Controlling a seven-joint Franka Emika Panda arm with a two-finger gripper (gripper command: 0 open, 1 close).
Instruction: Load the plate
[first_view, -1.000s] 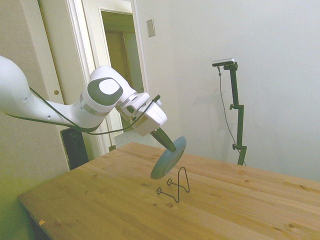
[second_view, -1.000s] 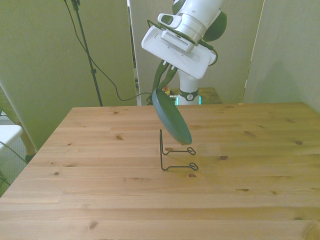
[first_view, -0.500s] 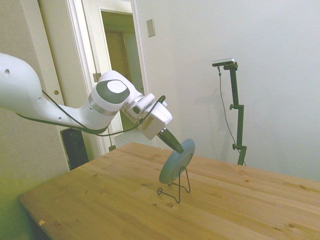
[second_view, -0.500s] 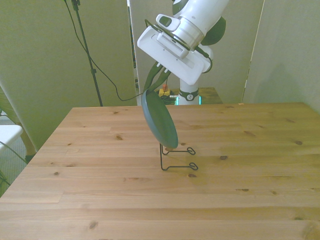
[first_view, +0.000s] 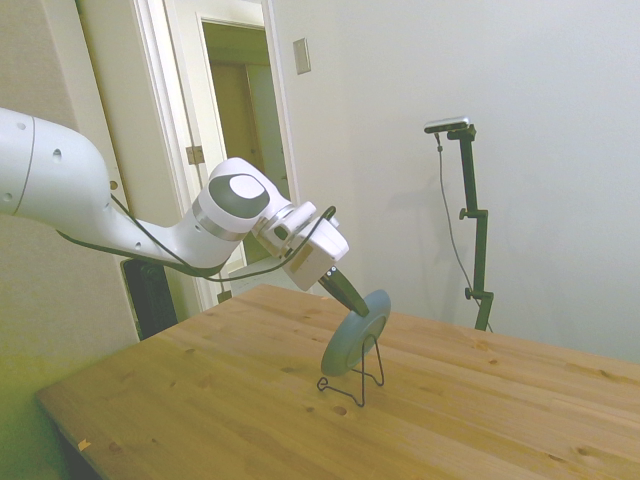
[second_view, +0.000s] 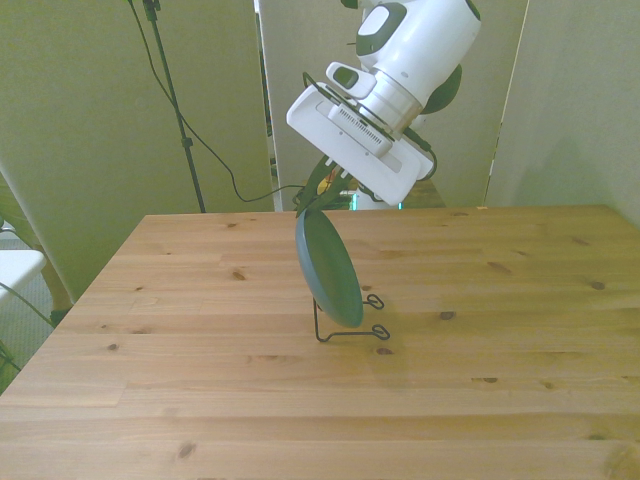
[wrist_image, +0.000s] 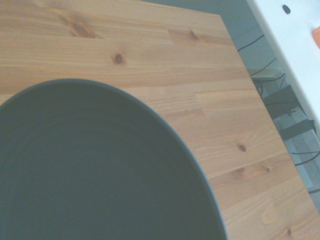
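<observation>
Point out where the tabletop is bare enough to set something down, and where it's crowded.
Nearly all of the wooden table is bare: the wide strip along its near edge and both flanks of the wire stand, toward the front view's left and right. The one crowded spot is mid-table, where the gripper holds the plate on edge at the stand, with the arm reaching over the far side.

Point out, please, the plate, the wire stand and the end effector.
plate (second_view: 330, 275): front view, middle of its face.
wire stand (second_view: 348, 334): front view, base wire.
end effector (first_view: 354, 298): side view, between fingertips at the plate's rim.
</observation>
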